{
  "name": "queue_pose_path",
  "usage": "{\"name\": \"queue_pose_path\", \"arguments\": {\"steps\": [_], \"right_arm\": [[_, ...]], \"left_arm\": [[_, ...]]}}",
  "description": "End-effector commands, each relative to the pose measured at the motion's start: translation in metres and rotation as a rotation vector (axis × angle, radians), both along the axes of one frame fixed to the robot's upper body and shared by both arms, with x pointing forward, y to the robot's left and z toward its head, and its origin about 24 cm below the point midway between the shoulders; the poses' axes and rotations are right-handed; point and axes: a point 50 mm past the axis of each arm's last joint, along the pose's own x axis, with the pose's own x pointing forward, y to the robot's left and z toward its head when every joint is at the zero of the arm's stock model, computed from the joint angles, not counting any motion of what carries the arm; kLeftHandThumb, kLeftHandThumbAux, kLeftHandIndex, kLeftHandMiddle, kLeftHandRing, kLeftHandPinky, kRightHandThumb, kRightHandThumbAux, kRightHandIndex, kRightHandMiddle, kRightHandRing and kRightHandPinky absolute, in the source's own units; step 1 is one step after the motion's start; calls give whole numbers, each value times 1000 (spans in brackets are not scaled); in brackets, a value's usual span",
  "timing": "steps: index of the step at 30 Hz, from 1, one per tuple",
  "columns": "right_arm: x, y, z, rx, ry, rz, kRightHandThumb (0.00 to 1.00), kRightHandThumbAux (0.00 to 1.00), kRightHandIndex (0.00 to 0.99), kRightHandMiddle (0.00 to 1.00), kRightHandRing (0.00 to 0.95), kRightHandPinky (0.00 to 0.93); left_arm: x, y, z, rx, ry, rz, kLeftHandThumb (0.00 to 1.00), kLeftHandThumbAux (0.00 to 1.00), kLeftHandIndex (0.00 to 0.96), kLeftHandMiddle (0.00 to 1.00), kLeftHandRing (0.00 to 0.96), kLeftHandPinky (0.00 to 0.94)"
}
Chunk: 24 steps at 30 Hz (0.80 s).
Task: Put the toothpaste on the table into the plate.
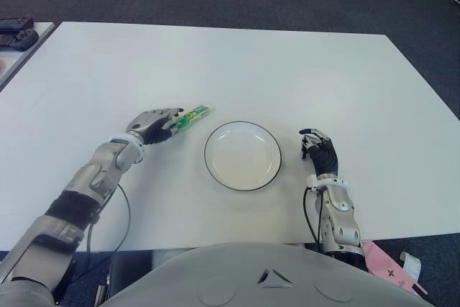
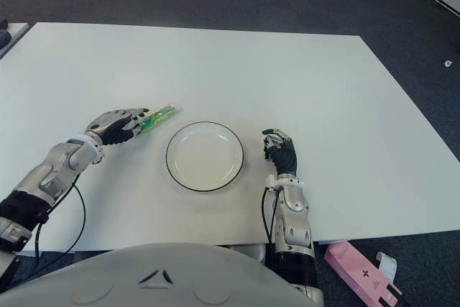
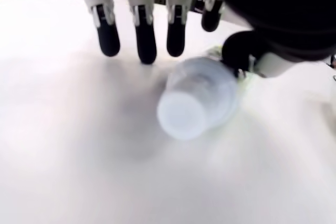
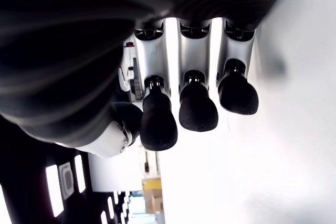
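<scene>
In the left eye view the left hand lies over the cap end of the toothpaste. The green tube sticks out past the fingertips toward the plate, which is just beside it on the table. The right hand shows on the other side of the plate.

In the left wrist view the white cap sits under the palm, between thumb and fingers, which are spread open.

In the right wrist view the fingers hang relaxed and hold nothing.
</scene>
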Motion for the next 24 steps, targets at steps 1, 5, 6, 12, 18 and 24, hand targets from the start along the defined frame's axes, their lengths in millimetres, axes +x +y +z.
{"name": "queue_pose_path", "arguments": {"steps": [1, 5, 6, 12, 18, 24], "right_arm": [[-7, 1, -15, 27, 94, -17, 700, 727, 437, 788, 781, 776], [-7, 2, -15, 28, 93, -16, 700, 727, 437, 789, 781, 778], [-6, 2, -15, 29, 92, -15, 700, 727, 437, 789, 781, 778], [-6, 3, -15, 32, 86, -11, 700, 727, 437, 789, 781, 777], [-6, 4, -15, 32, 86, -16, 700, 727, 437, 790, 783, 782], [-6, 4, -15, 32, 86, -21, 700, 727, 437, 789, 780, 774]], "left_arm": [[-7, 16, -8, 56, 136, 19, 539, 350, 36, 115, 128, 174], [-3, 19, -1, 61, 129, 20, 490, 356, 25, 85, 106, 167], [-2, 18, 3, 64, 122, 19, 486, 357, 23, 82, 103, 166], [0, 16, 17, 78, 90, 7, 457, 345, 13, 67, 92, 169], [1, 15, 22, 92, 70, -1, 448, 319, 12, 83, 105, 191], [2, 15, 25, 108, 49, -18, 451, 289, 20, 122, 141, 217]]}}
